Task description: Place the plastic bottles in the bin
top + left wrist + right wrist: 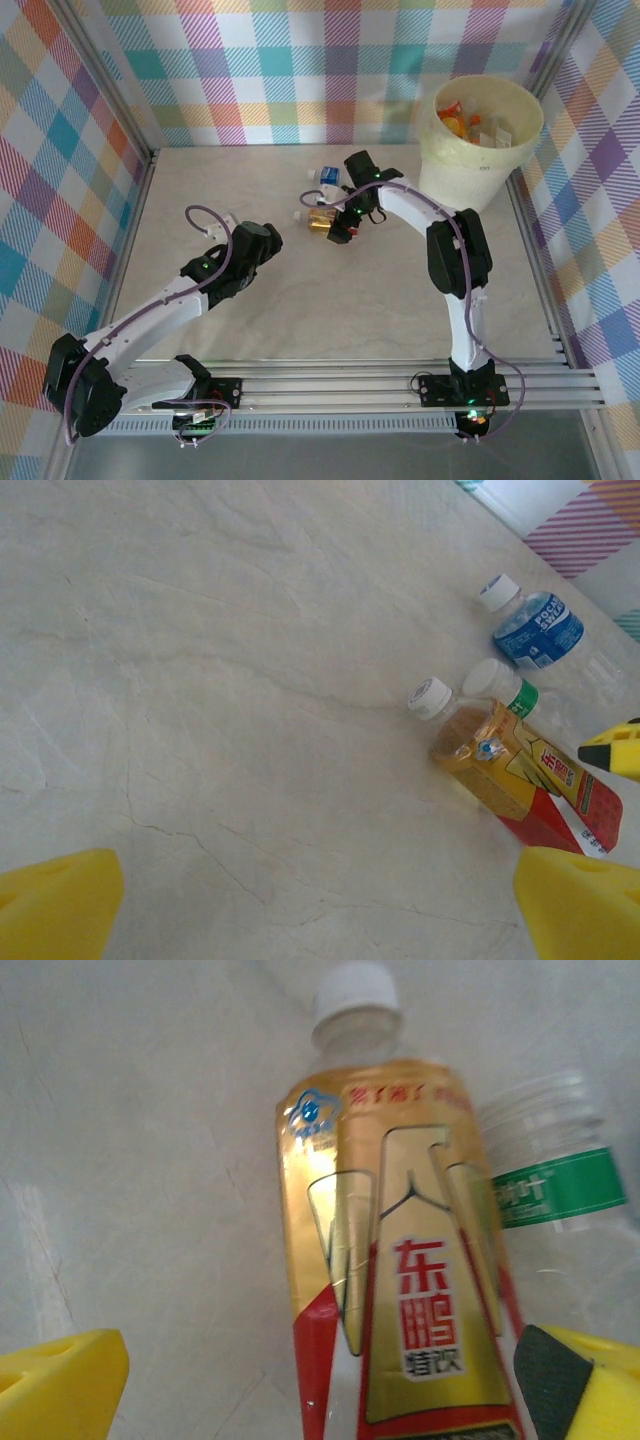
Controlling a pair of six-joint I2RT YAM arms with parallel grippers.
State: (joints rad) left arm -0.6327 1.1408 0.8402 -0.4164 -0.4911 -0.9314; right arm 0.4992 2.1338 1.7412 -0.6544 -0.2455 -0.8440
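Right tool (pixel 320 1400): fingers apart, nothing gripped, straddling the gold-label bottle (pixel 400 1290), which lies on its side on the bench (pixel 300 310). Left tool (pixel 318 910): also spread wide and holding nothing, well above bare bench, aimed at the same cluster.

Risks as I see them:
- The gold-label bottle is a rounded, glossy film-wrapped plastic. If I close off-centre it can squirt out or roll.
- The green-band bottle (pixel 550 1180) lies just beside it, ribbed clear plastic and probably light. My right-hand finger may catch it, so I pinch two or shove one away.
- Thin walls look likely to buckle under the squeeze, so the grip could loosen mid-lift.
- Both my arms point at one small cluster, so a clash is possible if the left one advances.
- The bin (pixel 470 170) stands tall with a wide rim at the far right corner, so a low carry could clip that rim.

The blue-label bottle (pixel 535 630) lies a little farther off, clear with a white cap. The bin is a cream, smooth, tapered bucket, already holding several bottles. The bench is pale, marbled, slick-looking and flat.
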